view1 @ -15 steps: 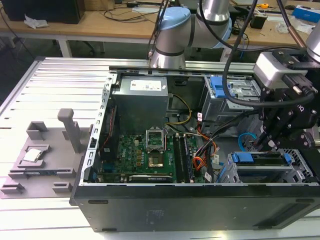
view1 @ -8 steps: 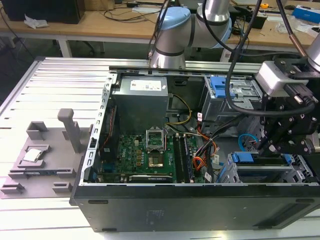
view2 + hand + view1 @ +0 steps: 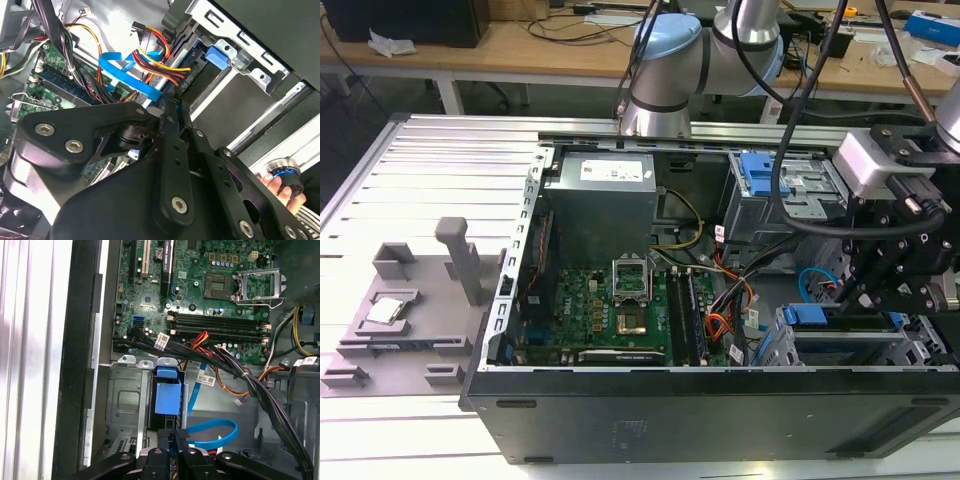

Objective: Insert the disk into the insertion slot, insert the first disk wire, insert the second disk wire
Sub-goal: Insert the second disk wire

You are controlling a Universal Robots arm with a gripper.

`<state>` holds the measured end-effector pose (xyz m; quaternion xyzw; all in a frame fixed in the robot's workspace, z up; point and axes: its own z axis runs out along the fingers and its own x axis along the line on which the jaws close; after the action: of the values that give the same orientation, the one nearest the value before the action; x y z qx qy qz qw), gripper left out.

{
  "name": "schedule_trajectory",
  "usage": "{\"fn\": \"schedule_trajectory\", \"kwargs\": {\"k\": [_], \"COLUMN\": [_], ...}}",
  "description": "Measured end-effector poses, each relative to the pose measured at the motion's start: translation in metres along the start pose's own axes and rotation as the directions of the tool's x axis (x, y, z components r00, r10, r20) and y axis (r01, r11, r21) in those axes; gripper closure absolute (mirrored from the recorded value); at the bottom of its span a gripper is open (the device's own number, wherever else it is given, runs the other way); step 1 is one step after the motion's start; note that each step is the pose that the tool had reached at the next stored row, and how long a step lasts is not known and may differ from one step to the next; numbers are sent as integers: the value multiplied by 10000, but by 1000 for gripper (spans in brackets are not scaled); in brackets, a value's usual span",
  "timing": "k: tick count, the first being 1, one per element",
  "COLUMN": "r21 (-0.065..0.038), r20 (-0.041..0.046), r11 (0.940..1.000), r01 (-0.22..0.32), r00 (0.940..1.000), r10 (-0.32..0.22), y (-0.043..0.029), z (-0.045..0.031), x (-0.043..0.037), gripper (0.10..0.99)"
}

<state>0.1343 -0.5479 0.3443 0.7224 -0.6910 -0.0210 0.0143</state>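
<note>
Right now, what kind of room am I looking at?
Probably a robotics lab or test workshop: an open black computer case on a ribbed aluminium table, a silver-and-blue robot arm, cluttered wooden benches behind.

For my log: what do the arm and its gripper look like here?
The arm has silver tube sections with a pale blue joint cap and black cables running alongside. The gripper is matte black, built from flat bar linkages joined by silver screws, seen in both wrist views, with a light grey box mounted above it in the exterior view.

a workshop or lab: slotted aluminium table, wooden workbenches strewn with cables, an opened computer case
</note>
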Motion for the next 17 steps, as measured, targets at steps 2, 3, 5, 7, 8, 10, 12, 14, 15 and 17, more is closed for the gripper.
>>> {"fn": "schedule_trajectory", "kwargs": {"k": [2,3,5,7,8,10,12,14,15,17], "r21": [0,0,0,1,0,0,0,0,0,-1], "r20": [-1,-1,0,2,1,0,-1,-5,-6,-11], "r11": [10000,10000,10000,10000,10000,10000,10000,10000,10000,10000], "r01": [-4,-5,-3,-3,-3,1,15,34,39,47], "r00": [10000,10000,10000,10000,10000,10000,10000,10000,10000,10000], "r10": [4,5,3,3,3,-1,-15,-34,-39,-47], "y": [-5,-5,-6,-7,-7,-7,-7,-7,-8,-8], "z": [2,3,5,6,6,6,7,11,16,27], "x": [0,0,-1,-6,-9,-13,-14,-15,-15,-13], "gripper": [922,922,922,922,922,922,922,922,922,922]}}
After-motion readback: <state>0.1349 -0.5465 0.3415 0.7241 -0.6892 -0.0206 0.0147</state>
